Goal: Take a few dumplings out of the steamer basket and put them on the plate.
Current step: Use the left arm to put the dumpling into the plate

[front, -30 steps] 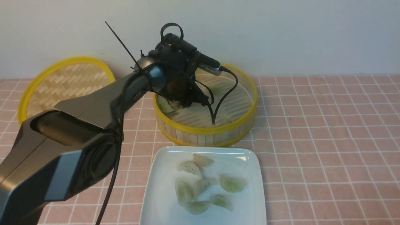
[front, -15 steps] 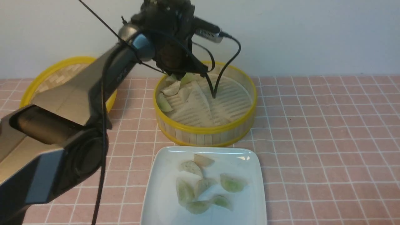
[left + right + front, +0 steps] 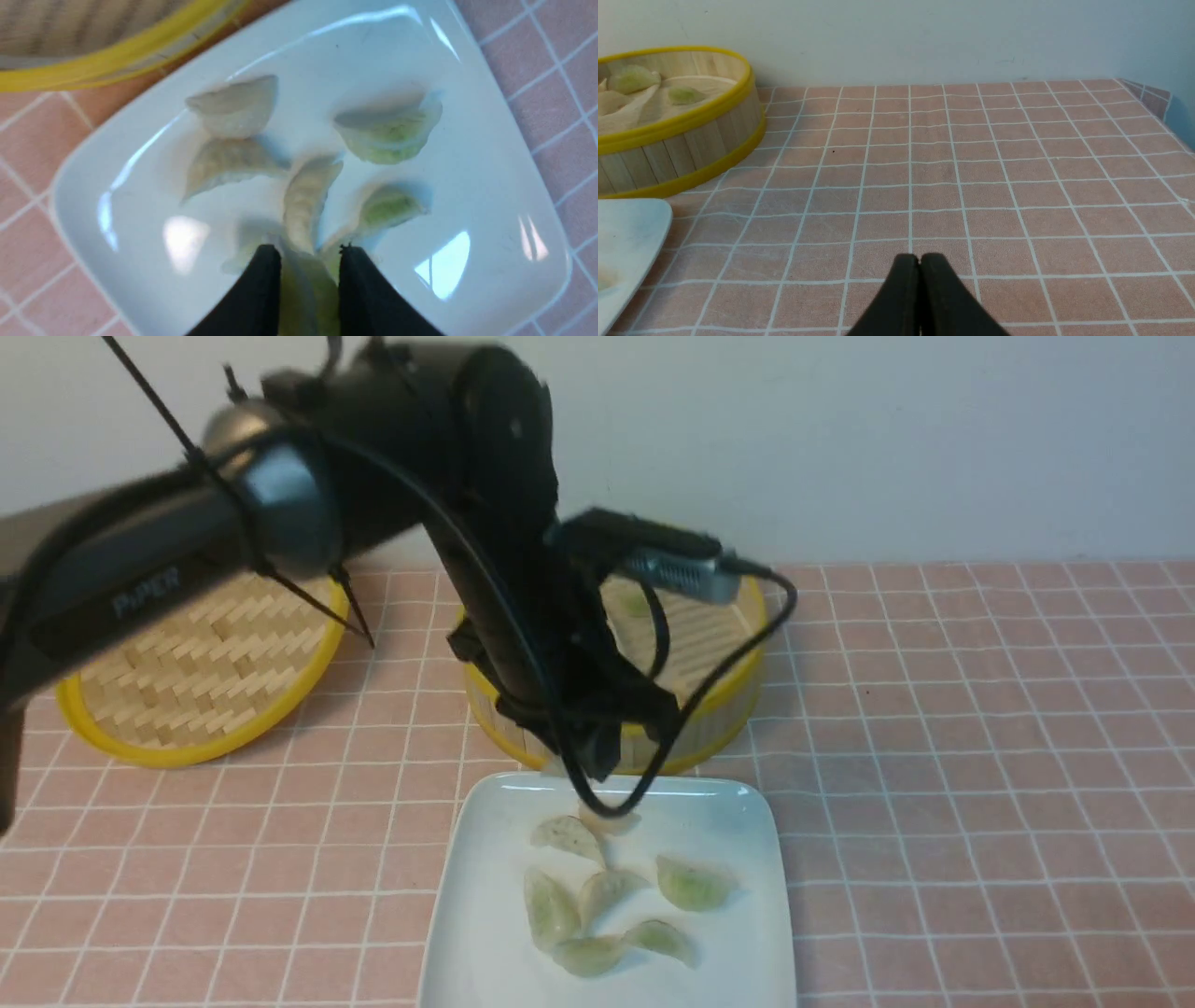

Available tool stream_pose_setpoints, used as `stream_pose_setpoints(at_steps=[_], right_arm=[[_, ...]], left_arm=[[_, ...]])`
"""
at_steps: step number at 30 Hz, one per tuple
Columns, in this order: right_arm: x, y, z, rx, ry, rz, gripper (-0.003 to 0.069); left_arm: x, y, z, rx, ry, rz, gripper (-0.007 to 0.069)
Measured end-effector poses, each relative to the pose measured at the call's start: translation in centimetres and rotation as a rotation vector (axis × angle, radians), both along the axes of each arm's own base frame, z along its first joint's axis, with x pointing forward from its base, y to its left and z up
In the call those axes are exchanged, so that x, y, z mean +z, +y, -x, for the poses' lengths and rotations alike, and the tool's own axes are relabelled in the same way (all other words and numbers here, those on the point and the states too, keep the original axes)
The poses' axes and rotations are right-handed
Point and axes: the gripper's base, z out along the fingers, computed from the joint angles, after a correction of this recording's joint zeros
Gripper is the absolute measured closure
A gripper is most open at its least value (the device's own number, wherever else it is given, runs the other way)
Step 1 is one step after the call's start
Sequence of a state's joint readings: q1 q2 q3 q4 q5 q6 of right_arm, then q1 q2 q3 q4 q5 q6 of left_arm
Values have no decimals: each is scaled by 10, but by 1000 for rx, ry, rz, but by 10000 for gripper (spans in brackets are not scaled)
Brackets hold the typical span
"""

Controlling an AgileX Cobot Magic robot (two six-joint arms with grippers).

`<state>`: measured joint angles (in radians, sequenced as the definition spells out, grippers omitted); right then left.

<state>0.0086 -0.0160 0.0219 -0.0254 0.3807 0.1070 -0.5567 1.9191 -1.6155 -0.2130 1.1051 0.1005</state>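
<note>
My left gripper (image 3: 590,767) hangs just above the far edge of the white square plate (image 3: 485,915). In the left wrist view it (image 3: 308,249) is shut on a pale green dumpling (image 3: 306,291) held over the plate (image 3: 490,196). Several dumplings (image 3: 691,882) lie on the plate, and they also show in the left wrist view (image 3: 385,130). The bamboo steamer basket (image 3: 728,705) stands behind the plate, mostly hidden by my arm. It holds a few dumplings (image 3: 630,77). My right gripper (image 3: 920,257) is shut and empty above the tablecloth.
The flat woven lid (image 3: 196,663) with a yellow rim lies at the far left. A pink checked cloth (image 3: 980,756) covers the table. A wall runs along the back. The cloth's right edge (image 3: 1157,100) shows in the right wrist view.
My left gripper rose out of the basket with a dumpling and swung toward me, from over the basket's back left to the plate's far edge.
</note>
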Motion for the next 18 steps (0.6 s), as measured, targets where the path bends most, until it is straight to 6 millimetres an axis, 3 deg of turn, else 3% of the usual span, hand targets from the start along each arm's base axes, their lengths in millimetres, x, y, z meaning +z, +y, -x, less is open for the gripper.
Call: stream_pose_setpoints(at_steps=[8,12,16,18], right_arm=[[0,0,0,0,0,0,672],[0,0,0,0,0,0,672],[0,0,0,0,0,0,672],[0,0,0,0,0,0,672]], left_arm=[[-51,-22,-16,-49,-44,16,469],[-70,-29,-18,-63,-16,29,348],[-74,-33,-18,-73,-14,43,183],[-70,-34,-19,-77,-26,46,152]])
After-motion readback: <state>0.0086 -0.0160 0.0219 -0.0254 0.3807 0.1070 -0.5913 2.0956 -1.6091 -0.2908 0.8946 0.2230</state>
